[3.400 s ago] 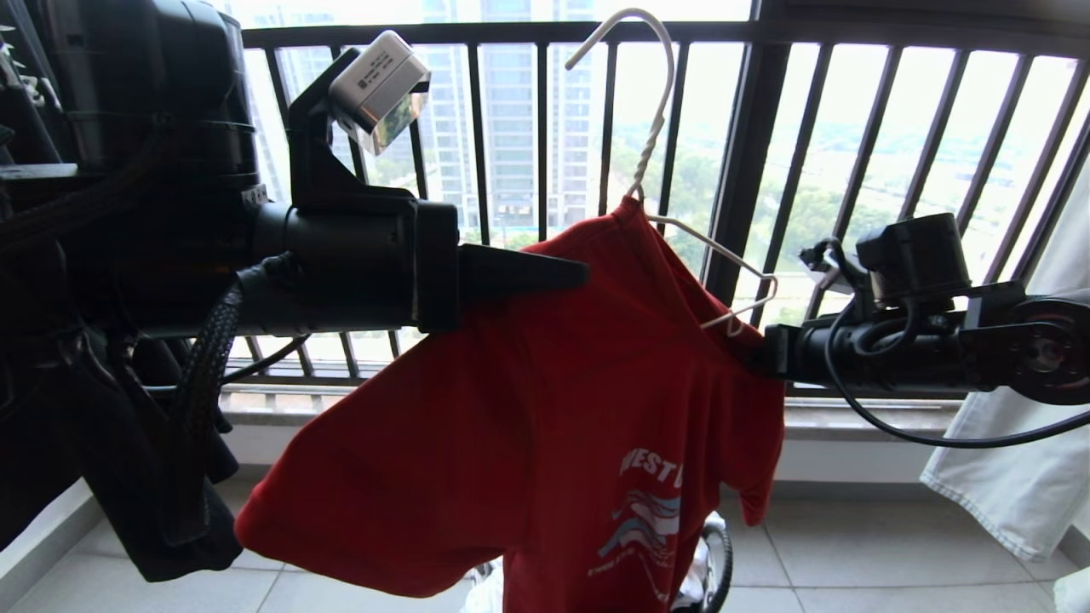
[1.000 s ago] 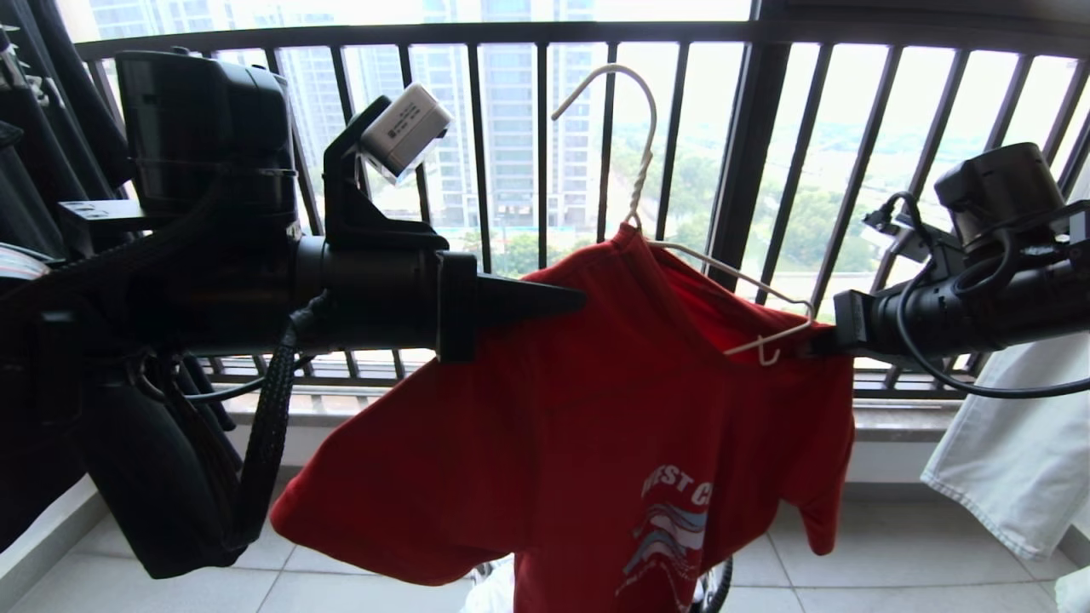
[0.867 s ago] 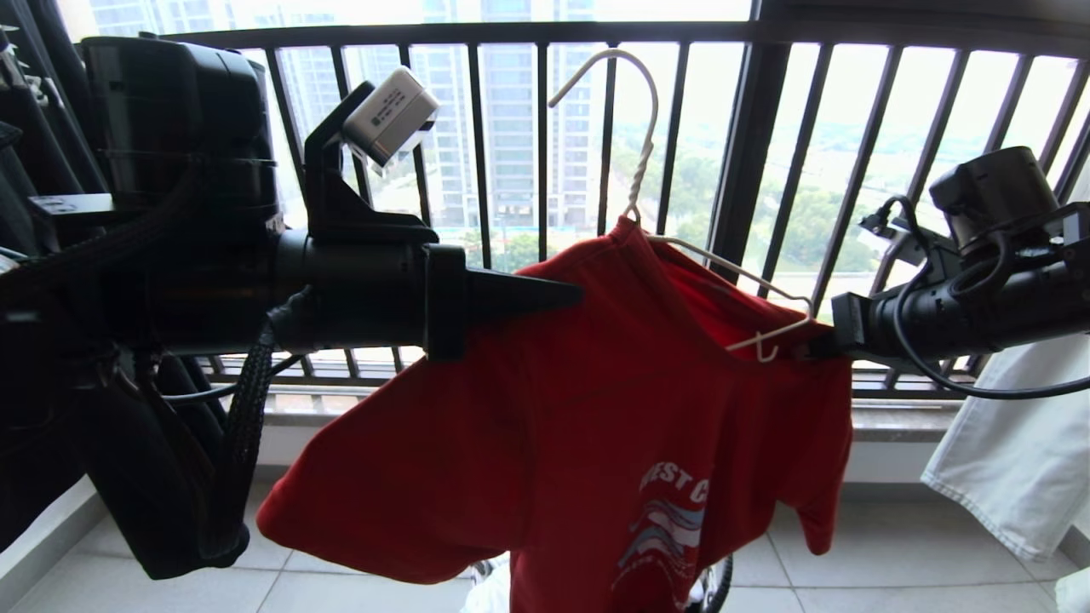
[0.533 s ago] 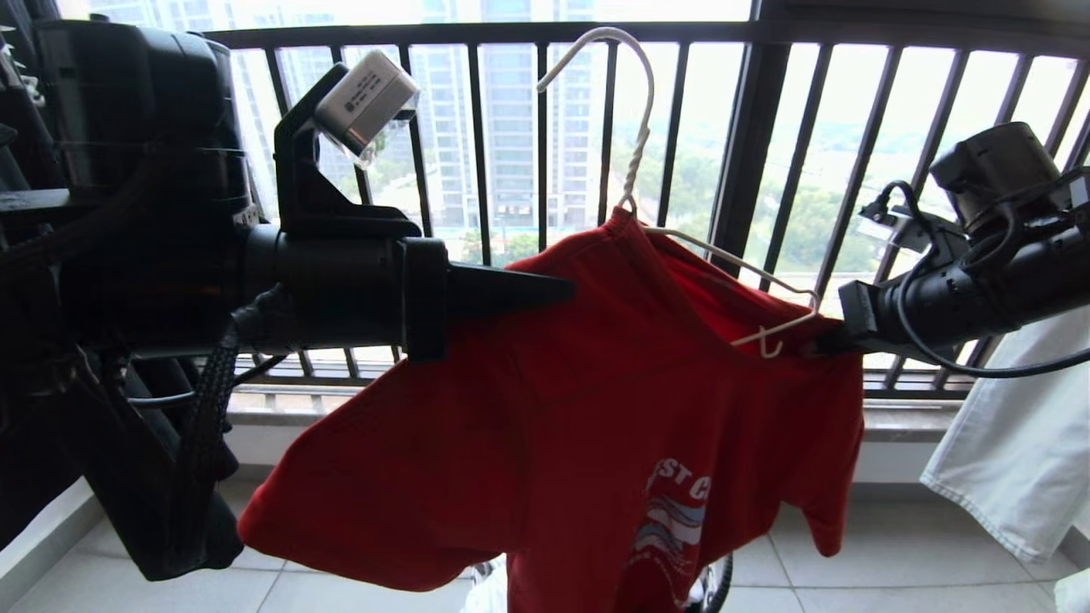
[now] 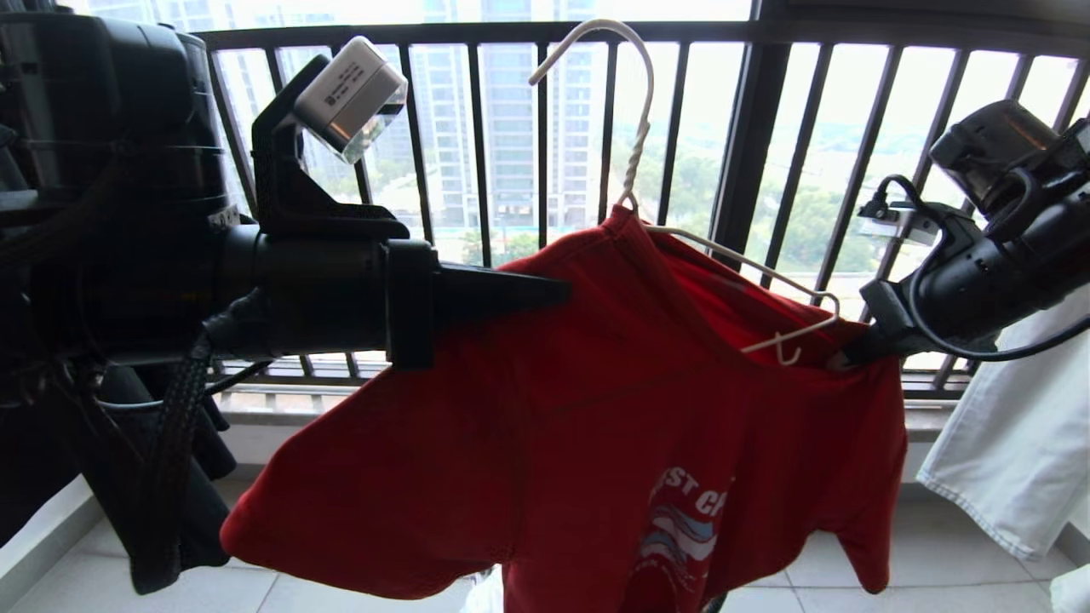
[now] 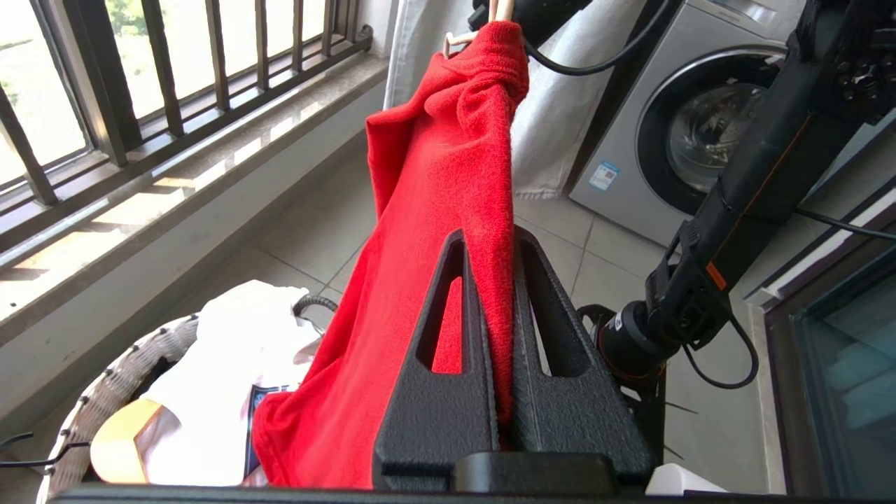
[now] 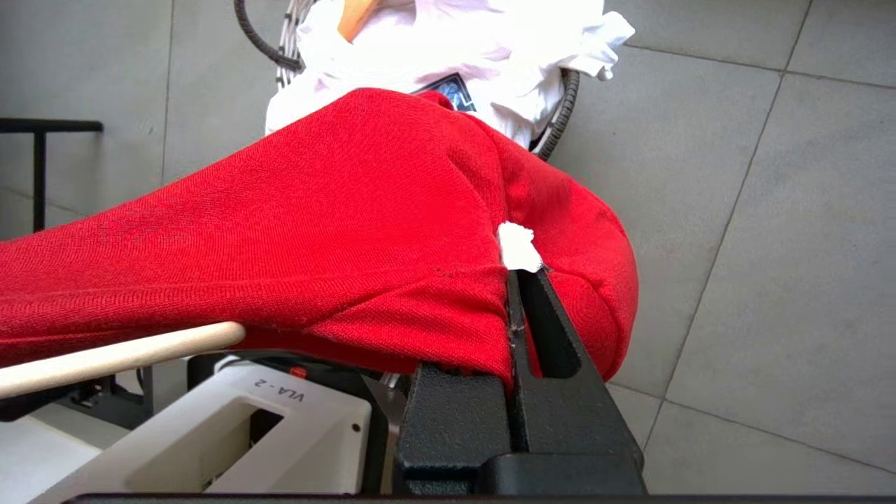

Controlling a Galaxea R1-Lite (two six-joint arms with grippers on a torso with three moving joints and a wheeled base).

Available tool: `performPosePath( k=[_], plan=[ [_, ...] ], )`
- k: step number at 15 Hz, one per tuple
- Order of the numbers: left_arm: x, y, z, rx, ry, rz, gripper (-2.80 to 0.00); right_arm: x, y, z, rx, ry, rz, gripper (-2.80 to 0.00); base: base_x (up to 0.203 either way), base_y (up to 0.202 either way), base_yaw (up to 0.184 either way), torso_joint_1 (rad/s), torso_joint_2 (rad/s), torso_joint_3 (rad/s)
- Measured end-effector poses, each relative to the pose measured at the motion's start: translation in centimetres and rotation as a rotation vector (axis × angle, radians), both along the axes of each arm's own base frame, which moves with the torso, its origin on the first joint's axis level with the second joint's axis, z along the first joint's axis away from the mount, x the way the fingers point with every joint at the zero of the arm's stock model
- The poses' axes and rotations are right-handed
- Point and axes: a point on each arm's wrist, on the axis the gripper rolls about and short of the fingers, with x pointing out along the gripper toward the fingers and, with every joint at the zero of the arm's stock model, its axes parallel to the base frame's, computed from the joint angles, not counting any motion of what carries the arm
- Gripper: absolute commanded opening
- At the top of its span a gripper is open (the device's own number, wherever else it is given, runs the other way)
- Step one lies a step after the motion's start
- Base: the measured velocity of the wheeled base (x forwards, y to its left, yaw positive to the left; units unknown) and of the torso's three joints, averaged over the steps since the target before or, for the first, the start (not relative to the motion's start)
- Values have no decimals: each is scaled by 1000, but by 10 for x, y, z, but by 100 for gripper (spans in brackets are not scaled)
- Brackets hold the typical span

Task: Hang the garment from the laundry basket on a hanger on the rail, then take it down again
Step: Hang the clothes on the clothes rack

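Note:
The red garment (image 5: 596, 426) hangs spread between my two grippers, in front of the window. My left gripper (image 5: 562, 294) is shut on its left shoulder, with the cloth pinched between the fingers (image 6: 490, 241). My right gripper (image 5: 839, 358) is shut on the right shoulder seam (image 7: 521, 273). The white wire hanger (image 5: 634, 128) stands up out of the collar with its hook free in the air. One end hook (image 5: 779, 345) pokes out near my right gripper. Below on the floor stands the laundry basket (image 6: 105, 392). The rail is out of view.
The dark barred window railing (image 5: 749, 170) runs right behind the hanger. A white cloth (image 5: 1005, 443) hangs at the right and black clothing (image 5: 170, 511) at the left. A white printed garment (image 6: 231, 364) fills the basket. A washing machine (image 6: 714, 126) stands on the tiled floor.
My right gripper has pulled its shoulder out to the right and its arm has tilted up. The garment is stretched wider. The hanger hook sits a little higher.

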Motion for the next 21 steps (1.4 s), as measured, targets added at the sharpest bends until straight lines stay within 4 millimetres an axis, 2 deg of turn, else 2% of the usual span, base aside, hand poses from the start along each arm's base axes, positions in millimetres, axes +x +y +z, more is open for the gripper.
performPosePath(
  k=[7, 13, 18, 21],
  plan=[
    [-1, -3, -12, 59, -76, -20, -280, 24, 0, -10, -26, 43, 35, -280, 0, 0, 0, 0, 0, 0],
    [6, -8, -29, 114, -95, -32, -280, 31, -2, -14, -30, 35, 36, -280, 0, 0, 0, 0, 0, 0],
    [20, -15, -43, 170, -135, -34, -280, 31, -2, -14, -30, 35, 34, -280, 0, 0, 0, 0, 0, 0],
    [36, -24, -53, 192, -108, -19, -280, 30, -2, -13, -29, 29, 35, -280, 0, 0, 0, 0, 0, 0]
  ],
)
